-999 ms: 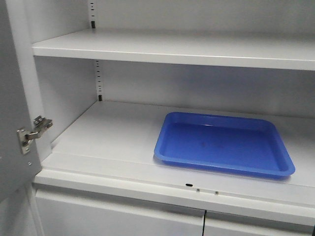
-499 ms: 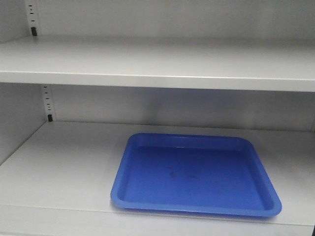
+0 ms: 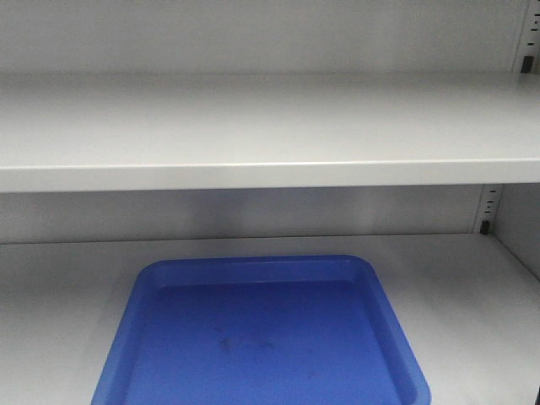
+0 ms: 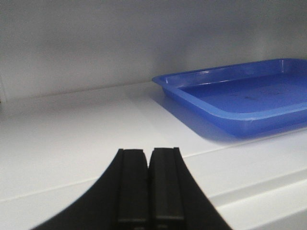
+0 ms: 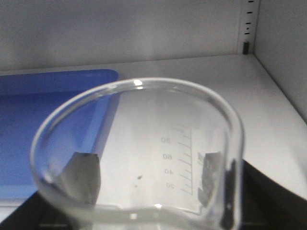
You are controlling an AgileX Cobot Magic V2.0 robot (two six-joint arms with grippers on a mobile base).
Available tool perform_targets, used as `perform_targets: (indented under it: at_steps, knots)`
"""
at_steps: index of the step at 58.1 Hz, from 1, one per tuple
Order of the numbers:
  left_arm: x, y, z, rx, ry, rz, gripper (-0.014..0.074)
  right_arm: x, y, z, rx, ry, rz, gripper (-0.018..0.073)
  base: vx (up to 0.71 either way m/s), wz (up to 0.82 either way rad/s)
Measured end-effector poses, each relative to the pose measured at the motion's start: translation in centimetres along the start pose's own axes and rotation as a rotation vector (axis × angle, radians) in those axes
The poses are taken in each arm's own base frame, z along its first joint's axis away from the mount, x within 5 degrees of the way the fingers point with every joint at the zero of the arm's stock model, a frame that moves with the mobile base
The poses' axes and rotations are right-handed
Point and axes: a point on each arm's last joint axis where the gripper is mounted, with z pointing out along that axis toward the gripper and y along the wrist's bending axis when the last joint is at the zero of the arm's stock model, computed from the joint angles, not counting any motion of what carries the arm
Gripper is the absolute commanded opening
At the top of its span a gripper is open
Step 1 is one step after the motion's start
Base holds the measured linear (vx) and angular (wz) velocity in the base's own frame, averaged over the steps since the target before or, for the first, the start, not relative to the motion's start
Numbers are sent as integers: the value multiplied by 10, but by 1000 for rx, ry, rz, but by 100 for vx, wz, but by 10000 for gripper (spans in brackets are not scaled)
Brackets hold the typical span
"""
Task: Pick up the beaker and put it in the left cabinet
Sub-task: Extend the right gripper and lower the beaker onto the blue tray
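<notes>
A: Beaker?
B: The beaker (image 5: 139,158) fills the lower centre of the right wrist view. The right gripper (image 5: 144,179) pinches it, and dark pads (image 5: 82,175) show through the glass on both sides.
A: Where exactly?
B: At the cabinet (image 3: 253,211). Can't tell if it is over the lower shelf (image 5: 201,81) yet, or if it touches the shelf.
A: Left gripper?
B: The left gripper (image 4: 148,160) is at bottom centre of its view, fingers pressed together, with the tray at right.

In the left cabinet (image 3: 253,42), the lower shelf (image 3: 472,287) carries a blue tray (image 3: 253,337), its floor seemingly smudged.
</notes>
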Motion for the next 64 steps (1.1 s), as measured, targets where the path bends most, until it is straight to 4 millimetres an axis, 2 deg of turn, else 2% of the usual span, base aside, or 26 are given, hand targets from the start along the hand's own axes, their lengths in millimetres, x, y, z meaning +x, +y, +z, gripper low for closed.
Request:
perform_targets:
  at_steps: [34, 42, 46, 50, 58, 64]
  knots:
    - [0, 0, 0, 0, 0, 0, 1, 0, 0, 0, -4, -5, 5, -3, 1, -2]
    - [0, 0, 0, 0, 0, 0, 1, -10, 8, 8, -76, -102, -2, -3, 0, 0]
    - [0, 0, 0, 0, 0, 0, 1, -16, 15, 20, -146, -168, -13, -3, 0, 0]
    - [0, 0, 0, 0, 0, 0, 1, -20, 24, 40, -223, -211, -19, -3, 0, 0]
    - [0, 0, 0, 0, 0, 0, 1, -23, 43, 91, -354, -208, -46, -3, 0, 0]
    - [0, 0, 0, 0, 0, 0, 1, -24, 66, 132, -476, -178, -127, -3, 0, 0]
